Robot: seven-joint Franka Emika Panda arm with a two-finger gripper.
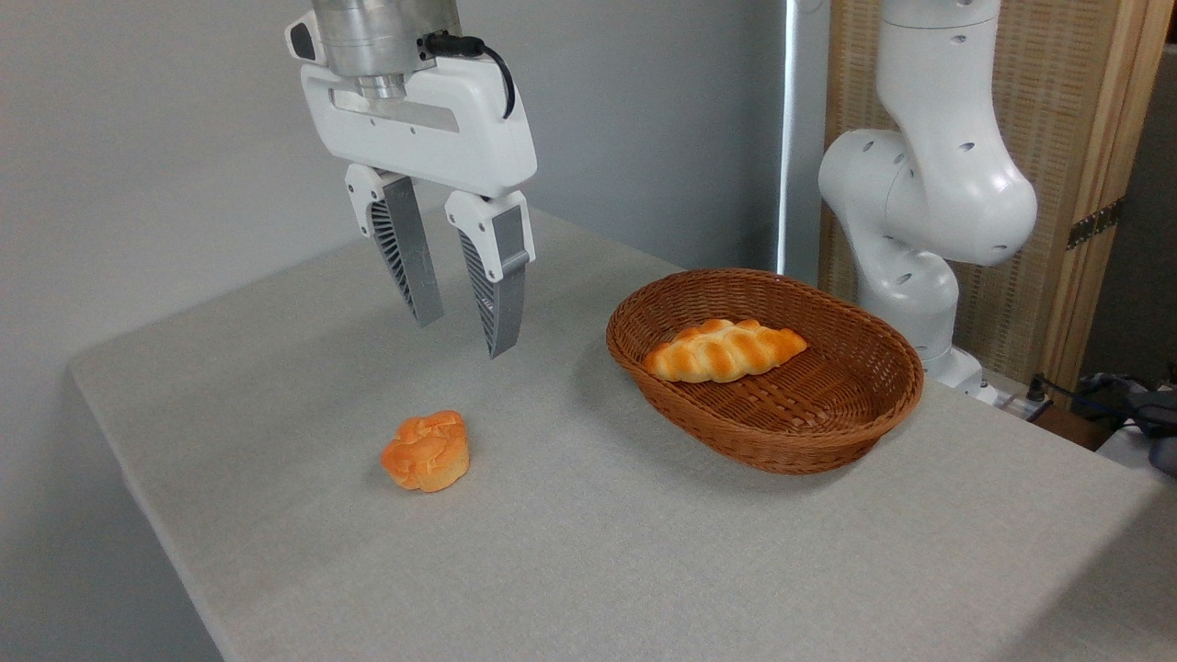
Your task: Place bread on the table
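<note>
The bread (725,350), a golden braided loaf with pointed ends, lies inside the brown wicker basket (828,432) at centre right. The table (588,552) is covered in light grey-beige cloth. My gripper (464,336) hangs open above the table, well left of the basket and above and slightly right of a small orange bun. Nothing is between its grey ribbed fingers (501,294).
A small round orange bun (427,451) sits on the cloth at centre left. The arm's white base (919,211) stands behind the basket at the right. The table's left edge runs well left of the bun. A wooden screen stands at the back right.
</note>
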